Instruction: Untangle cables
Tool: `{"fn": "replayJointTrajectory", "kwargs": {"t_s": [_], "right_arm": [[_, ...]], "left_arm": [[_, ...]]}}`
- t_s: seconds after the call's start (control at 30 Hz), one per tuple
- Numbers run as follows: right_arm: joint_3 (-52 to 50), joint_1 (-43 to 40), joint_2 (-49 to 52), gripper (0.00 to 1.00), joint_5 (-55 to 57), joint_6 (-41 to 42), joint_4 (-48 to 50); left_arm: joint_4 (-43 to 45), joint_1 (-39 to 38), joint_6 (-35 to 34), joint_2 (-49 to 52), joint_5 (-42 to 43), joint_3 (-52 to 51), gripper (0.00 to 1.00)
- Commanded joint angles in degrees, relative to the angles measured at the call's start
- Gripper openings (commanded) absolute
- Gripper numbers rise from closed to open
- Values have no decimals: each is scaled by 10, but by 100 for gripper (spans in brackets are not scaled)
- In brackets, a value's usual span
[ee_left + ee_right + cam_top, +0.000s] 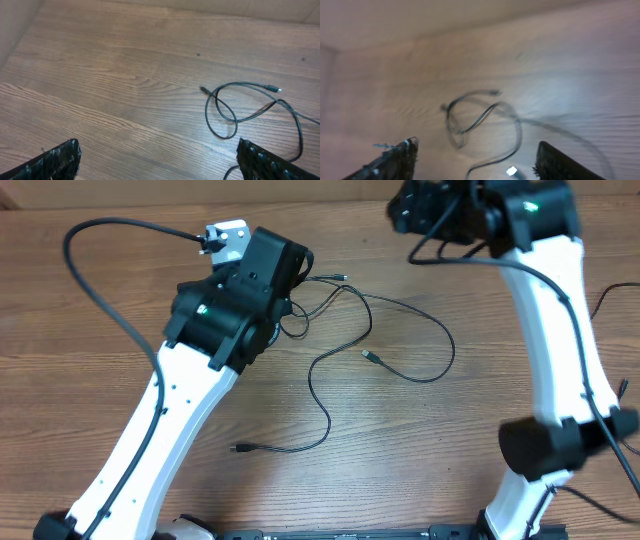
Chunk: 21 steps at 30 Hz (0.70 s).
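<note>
Thin black cables point(340, 350) lie looped and crossed on the wooden table's middle, with small plugs at their ends. One plug point(371, 356) lies inside the big loop, another point(240, 448) lies nearer the front. My left gripper point(157, 160) is open and empty, hovering above the table left of the tangle's small loops point(222, 112). My right gripper point(477, 160) is open and empty, high above the far right; its blurred view shows the cable loops point(480, 117) below.
A white block with a thicker black cord point(100, 290) sits on top of the left gripper. Another dark cord point(605, 300) shows at the right edge. The left arm point(190, 410) hides part of the tangle.
</note>
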Motion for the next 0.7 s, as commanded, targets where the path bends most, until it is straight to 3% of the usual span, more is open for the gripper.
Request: {"fn": "replayJointTrajectory", "kwargs": {"t_s": [0.0, 0.3, 0.43, 0.53, 0.67], "right_arm": [[4, 3, 45, 77, -132, -3, 1], [3, 36, 132, 75, -264, -42, -3], [3, 70, 160, 76, -257, -46, -12], [3, 100, 183, 72, -251, -41, -14], [-2, 118, 196, 69, -194, 7, -28]], "left_arm": [[-5, 8, 5, -46, -12, 12, 99], [-6, 11, 22, -58, -9, 12, 99], [-6, 11, 22, -53, -9, 12, 100], [-6, 11, 22, -51, -9, 12, 100], [-6, 11, 22, -51, -9, 12, 100]]}}
